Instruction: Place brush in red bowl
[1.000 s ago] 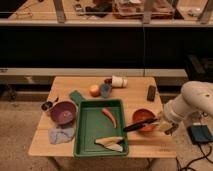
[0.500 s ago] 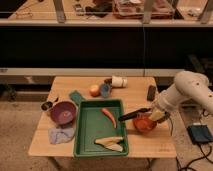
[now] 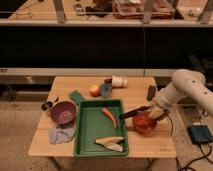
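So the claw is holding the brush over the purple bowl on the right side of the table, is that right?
Not quite. The bowl under the brush is the red bowl, not the purple one. The purple bowl sits on the left side of the table, beside the green tray. The camera view shows the claw shut on the brush over the red bowl on the right.

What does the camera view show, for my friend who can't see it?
A white robot arm's hand, shut on a black-handled brush, holds it over a red bowl on a wooden table. A green tray holds a carrot, and a purple bowl sits left.
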`<state>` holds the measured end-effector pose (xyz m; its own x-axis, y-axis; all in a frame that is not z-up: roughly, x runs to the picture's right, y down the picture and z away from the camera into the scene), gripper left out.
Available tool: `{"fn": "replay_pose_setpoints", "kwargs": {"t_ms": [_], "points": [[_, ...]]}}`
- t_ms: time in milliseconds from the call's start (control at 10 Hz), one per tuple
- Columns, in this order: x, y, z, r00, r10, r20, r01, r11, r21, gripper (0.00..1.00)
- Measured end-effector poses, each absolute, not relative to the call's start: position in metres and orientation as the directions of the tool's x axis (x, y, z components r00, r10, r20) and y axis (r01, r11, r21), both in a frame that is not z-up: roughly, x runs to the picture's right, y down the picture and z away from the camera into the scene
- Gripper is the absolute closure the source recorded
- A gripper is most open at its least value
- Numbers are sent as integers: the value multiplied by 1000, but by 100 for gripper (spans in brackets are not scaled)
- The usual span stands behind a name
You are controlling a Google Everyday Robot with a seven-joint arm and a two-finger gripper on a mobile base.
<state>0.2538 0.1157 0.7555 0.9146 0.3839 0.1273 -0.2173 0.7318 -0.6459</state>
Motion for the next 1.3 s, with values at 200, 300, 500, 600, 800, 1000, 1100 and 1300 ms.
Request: {"fn": "replay_pose_setpoints", "kwargs": {"t_ms": [200, 300, 500, 600, 800, 1000, 1100, 1300], "points": [[260, 119, 764, 917, 382, 115, -221, 726, -652, 90], [261, 120, 767, 917, 382, 115, -219, 723, -655, 90], [263, 124, 773, 916, 386, 114, -217, 713, -667, 83], [266, 127, 776, 916, 386, 110, -217, 707, -673, 70], [266, 128, 778, 918, 378, 117, -206, 708, -676, 51], [268, 132, 778, 923, 362, 134, -183, 716, -673, 31], [268, 133, 779, 922, 363, 133, -184, 715, -674, 23], [265, 135, 780, 923, 360, 135, -179, 712, -679, 20]]}}
